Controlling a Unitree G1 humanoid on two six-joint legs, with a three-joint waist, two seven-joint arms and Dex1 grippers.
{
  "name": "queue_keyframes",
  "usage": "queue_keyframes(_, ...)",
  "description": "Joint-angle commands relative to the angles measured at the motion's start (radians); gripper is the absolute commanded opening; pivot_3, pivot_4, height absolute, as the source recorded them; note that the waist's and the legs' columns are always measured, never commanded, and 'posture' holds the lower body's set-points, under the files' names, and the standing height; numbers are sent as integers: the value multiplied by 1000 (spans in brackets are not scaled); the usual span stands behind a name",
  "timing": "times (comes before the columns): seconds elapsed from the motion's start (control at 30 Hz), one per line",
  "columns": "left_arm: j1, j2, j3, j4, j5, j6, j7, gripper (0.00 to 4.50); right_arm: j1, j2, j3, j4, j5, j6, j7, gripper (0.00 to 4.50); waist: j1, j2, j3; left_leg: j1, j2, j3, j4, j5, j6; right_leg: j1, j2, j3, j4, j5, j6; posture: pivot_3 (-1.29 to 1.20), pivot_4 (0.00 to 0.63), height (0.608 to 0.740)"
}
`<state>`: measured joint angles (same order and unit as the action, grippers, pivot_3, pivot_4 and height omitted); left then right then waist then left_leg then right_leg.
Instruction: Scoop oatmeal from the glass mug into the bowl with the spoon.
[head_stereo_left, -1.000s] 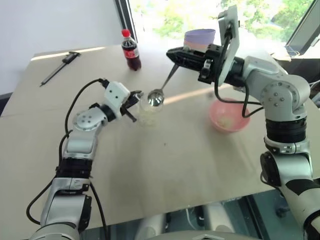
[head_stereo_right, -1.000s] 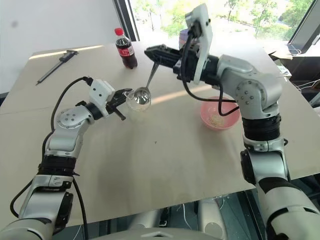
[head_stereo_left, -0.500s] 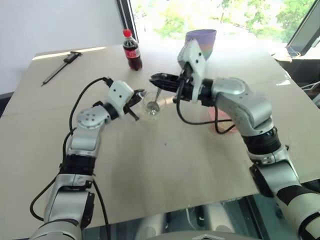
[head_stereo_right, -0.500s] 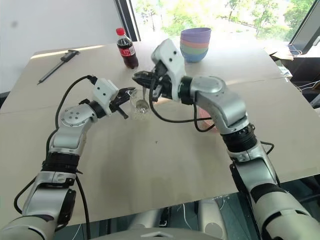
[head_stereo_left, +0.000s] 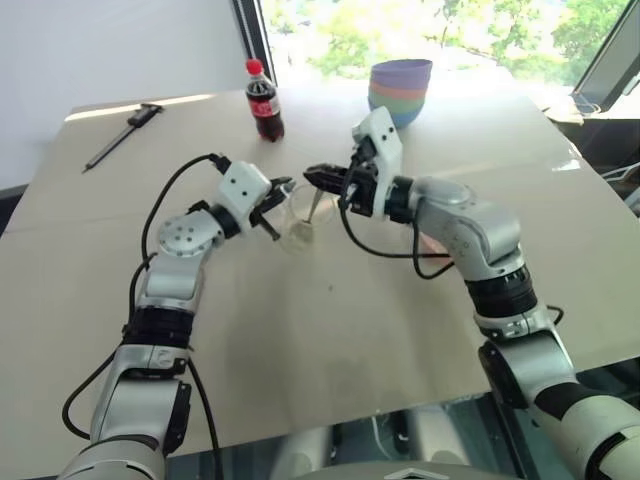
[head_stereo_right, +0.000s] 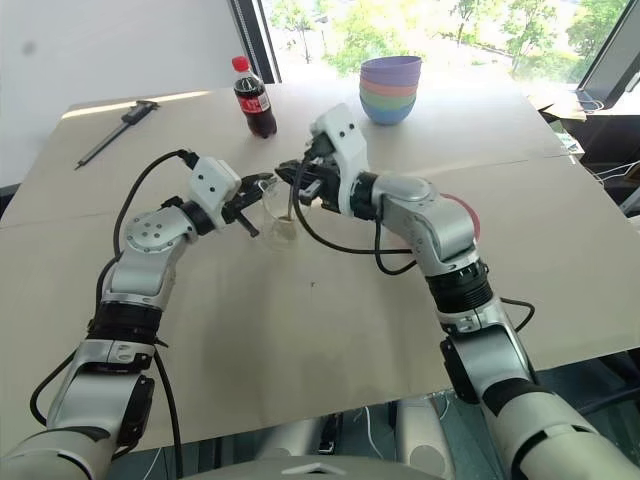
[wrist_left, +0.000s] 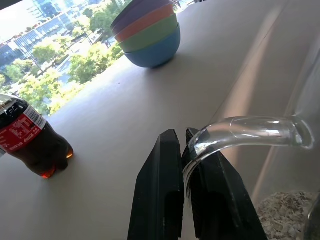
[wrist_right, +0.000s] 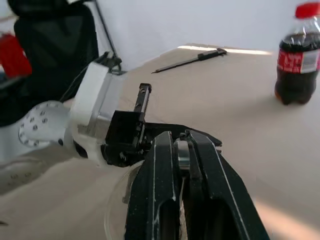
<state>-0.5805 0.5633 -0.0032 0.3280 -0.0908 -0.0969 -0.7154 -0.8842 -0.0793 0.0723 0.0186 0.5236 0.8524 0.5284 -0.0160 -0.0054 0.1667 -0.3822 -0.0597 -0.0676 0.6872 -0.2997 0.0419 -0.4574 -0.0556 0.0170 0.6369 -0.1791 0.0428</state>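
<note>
My left gripper (head_stereo_left: 277, 196) pinches the glass mug (head_stereo_left: 298, 221); the right gripper (head_stereo_left: 322, 178) clamps the spoon (head_stereo_left: 314, 205), dipped among oatmeal (wrist_left: 285, 214) below my fingertips, scoop pending.

red Coca-Cola label on the cola bottle (wrist_left: 27, 140)

Spoon (head_stereo_left: 315, 205) in glass mug (head_stereo_left: 298, 222); cola bottle (head_stereo_left: 264, 100) behind, stacked bowls (head_stereo_left: 400, 90) behind-right

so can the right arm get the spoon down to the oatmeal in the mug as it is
Probably yes: the right gripper holds the spoon dipped through the glass mug's open top, while the left gripper grips its handle. Nothing blocks the oatmeal.
</note>
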Motion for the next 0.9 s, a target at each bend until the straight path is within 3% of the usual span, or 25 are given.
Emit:
queue_keyframes(0.03,11,1,-7,0,24,-2,9,101,-57,45,-158,1,137,140,-93,0,0,0,0,0,0,0,0,0,0,0,0,0,0,0,0,0,150,740)
queue_keyframes(0.43,24,-79,2,23,4,-15,59,101,-171,59,-508,119,329,375,-401,0,3,0,0,0,-1,0,0,0,0,0,-1,0,1,0,0,0,150,740)
queue_keyframes(0.9,50,-189,4,40,29,-67,165,101,-242,23,-701,178,461,501,-636,0,4,2,-3,0,-2,0,0,0,1,0,-3,0,2,0,0,0,150,740)
